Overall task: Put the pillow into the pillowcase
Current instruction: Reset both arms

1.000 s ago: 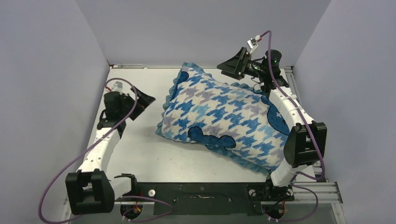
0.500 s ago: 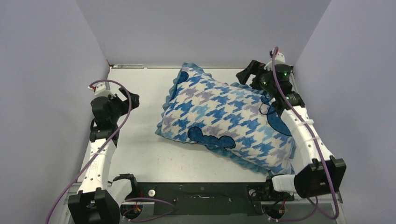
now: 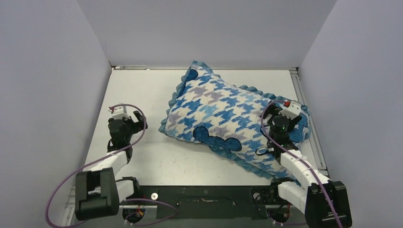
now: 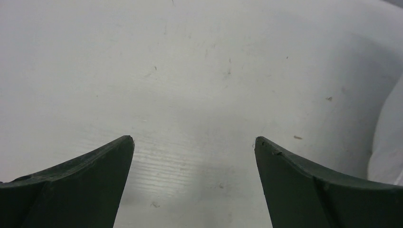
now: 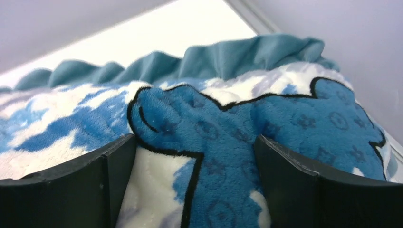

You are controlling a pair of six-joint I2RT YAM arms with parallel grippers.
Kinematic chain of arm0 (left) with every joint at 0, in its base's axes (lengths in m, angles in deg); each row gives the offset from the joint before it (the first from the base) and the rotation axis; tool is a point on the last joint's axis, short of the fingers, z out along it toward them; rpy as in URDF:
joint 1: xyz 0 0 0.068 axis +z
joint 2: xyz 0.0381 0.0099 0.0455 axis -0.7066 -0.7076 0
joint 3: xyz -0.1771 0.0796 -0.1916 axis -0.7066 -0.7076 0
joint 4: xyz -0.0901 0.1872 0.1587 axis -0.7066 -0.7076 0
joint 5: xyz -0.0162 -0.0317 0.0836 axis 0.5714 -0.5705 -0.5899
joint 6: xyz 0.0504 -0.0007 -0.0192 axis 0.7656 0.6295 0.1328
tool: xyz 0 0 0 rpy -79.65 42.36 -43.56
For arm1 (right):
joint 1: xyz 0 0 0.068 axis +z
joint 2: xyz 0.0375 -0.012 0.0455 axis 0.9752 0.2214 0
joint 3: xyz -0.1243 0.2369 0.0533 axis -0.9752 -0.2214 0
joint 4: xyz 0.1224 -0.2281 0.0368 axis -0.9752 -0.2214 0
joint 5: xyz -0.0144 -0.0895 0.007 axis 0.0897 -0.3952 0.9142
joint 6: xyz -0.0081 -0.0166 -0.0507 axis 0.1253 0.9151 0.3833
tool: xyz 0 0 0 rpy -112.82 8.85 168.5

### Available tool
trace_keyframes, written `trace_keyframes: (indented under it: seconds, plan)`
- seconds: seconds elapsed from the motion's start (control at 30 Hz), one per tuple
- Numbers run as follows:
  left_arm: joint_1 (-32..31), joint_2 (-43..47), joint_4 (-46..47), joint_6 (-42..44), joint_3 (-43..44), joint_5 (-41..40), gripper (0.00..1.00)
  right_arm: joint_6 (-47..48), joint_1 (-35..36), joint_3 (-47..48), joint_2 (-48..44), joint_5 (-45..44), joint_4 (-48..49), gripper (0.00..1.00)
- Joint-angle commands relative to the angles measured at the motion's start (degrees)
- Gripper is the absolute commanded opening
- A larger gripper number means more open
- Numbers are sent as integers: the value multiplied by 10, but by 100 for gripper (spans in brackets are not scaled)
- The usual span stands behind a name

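The pillowcase (image 3: pixel 228 118) lies plump and slanted across the middle of the table, houndstooth face up, with solid blue patches and a blue ruffled edge. No plain white pillow shows; it is hidden. My right gripper (image 3: pixel 281 114) sits low on the pillowcase's right end. In the right wrist view its jaws stand wide, open (image 5: pixel 195 137), straddling a blue patch (image 5: pixel 285 123) of plush fabric. My left gripper (image 3: pixel 135 122) hovers over bare table left of the pillowcase. It is open (image 4: pixel 194 138), with only the tabletop between its fingers.
Grey walls close in the white table (image 3: pixel 142 90) on three sides. A metal rail (image 3: pixel 306 114) runs along the right edge, close to the pillowcase. The arm bases stand on a black plate (image 3: pixel 204 195) at the near edge. A pale blurred shape (image 4: pixel 387 137) shows right of the left fingers.
Both arms have folded back toward the near edge. The right gripper came from the far right corner down onto the pillowcase's right end. The left gripper moved nearer and lower.
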Motion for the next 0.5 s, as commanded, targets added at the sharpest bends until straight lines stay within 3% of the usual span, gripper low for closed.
trace_keyframes:
  seconds: [0.0, 0.13, 0.2, 0.27, 0.33, 0.37, 0.4, 0.47]
  plan:
    - [-24, -91, 225, 122, -32, 5, 96, 48, -11, -114, 62, -89, 197, 90]
    - [-28, -176, 158, 108, 59, -7, 96, 83, -18, -139, 160, -74, 368, 90]
    - [-46, -217, 201, 125, 62, 13, 96, 105, -21, -142, 208, -51, 455, 90]
    - [-64, -209, 186, 137, 54, -14, 96, 111, -27, -143, 276, -18, 536, 90]
    - [-74, -197, 288, 141, -18, -34, 96, 139, -28, -120, 318, 55, 533, 90]
    - [-74, -215, 400, 141, -65, -62, 96, 162, -25, -118, 352, 68, 586, 90]
    - [-84, -228, 477, 140, -90, -82, 96, 161, -23, -104, 349, 60, 534, 90]
    - [-101, -195, 416, 119, -82, -143, 96, 152, -28, -104, 354, 54, 549, 90]
